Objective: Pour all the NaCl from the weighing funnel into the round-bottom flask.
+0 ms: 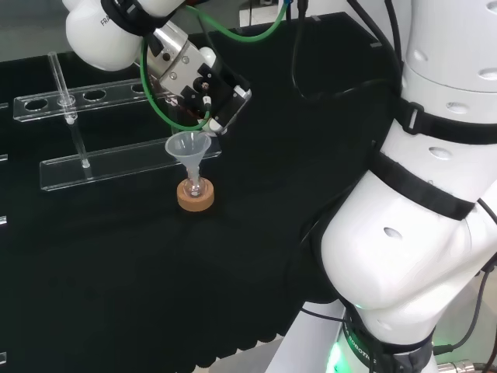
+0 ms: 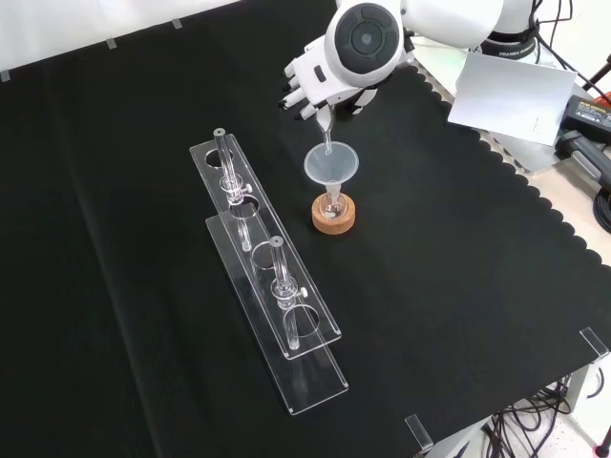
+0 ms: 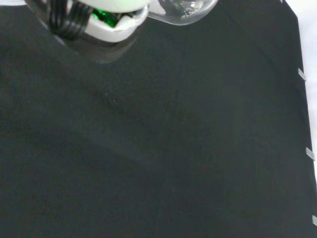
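The hand [image 1: 206, 85] hangs above the bench, up and to the right of the flask in the head view, its black and white body angled downward toward the right. In the front view the hand [image 2: 315, 86] comes in from the top, partly covered by a white link with a round grey cap [image 2: 364, 36]. Its fingers [image 2: 307, 107] point down toward the cloth.

A clear weighing funnel [image 2: 326, 134] is held in the fingers, its narrow stem tilted down into the wide mouth of a second funnel [image 2: 331, 164]. In the head view the fingertips sit just above that funnel's [image 1: 186, 148] rim. The fingers are curled round the weighing funnel; how far they close cannot be told exactly. In the wrist view a clear rounded glass part [image 3: 185, 10] shows beside the blurred white hand [image 3: 106, 22], over bare black cloth [image 3: 158, 148].

The second funnel stands upright in the neck of the small flask [image 2: 334, 205]. The flask sits in a cork ring [image 2: 335, 214] near the middle of the cloth. In the head view the ring [image 1: 195, 195] lies just near of a clear rack [image 1: 116, 163].

The rack [image 2: 272, 296] runs along the left of the flask in the front view, well apart from it, with upright tubes [image 2: 223, 162] in it. What the flask contains cannot be told.
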Robot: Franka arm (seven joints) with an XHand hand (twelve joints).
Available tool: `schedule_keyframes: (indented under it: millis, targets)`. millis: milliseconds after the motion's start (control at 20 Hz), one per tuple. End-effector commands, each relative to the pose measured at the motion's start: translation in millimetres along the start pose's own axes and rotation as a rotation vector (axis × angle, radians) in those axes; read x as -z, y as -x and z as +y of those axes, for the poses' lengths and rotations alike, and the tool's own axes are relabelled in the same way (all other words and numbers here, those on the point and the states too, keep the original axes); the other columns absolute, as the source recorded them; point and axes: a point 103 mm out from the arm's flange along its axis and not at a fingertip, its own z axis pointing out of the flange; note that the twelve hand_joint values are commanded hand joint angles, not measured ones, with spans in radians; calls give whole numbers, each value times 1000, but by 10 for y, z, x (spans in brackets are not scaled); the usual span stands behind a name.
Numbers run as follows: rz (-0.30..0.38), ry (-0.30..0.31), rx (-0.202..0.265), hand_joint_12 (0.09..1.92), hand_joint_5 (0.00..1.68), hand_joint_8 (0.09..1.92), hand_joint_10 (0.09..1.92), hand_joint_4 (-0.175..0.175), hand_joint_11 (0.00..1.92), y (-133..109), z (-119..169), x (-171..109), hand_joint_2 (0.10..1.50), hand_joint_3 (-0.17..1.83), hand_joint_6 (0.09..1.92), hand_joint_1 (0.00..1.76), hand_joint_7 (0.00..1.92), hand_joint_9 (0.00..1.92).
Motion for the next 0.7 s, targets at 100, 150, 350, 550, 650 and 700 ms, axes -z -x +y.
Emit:
schedule_keyframes:
  millis: [100,150,350,550,650,700]
  targets:
    - [-12,-4,-4,901,1317,667,214,175,1034,1,4,3,738,475,521,1124,616,1079]
    - [-15,-5,-5,901,1317,667,214,175,1034,2,5,4,738,476,522,1124,616,1078]
    - [-35,-9,-13,901,1317,667,213,175,1034,-3,5,24,737,477,522,1124,615,1078]
    - [-39,-3,-12,901,1316,667,212,175,1033,-7,8,29,737,478,523,1124,613,1077]
    - [-45,0,-12,901,1316,667,212,175,1033,-12,12,33,737,478,523,1124,612,1077]
    - [-48,0,-12,901,1316,667,211,175,1033,-11,14,34,736,479,523,1124,612,1077]
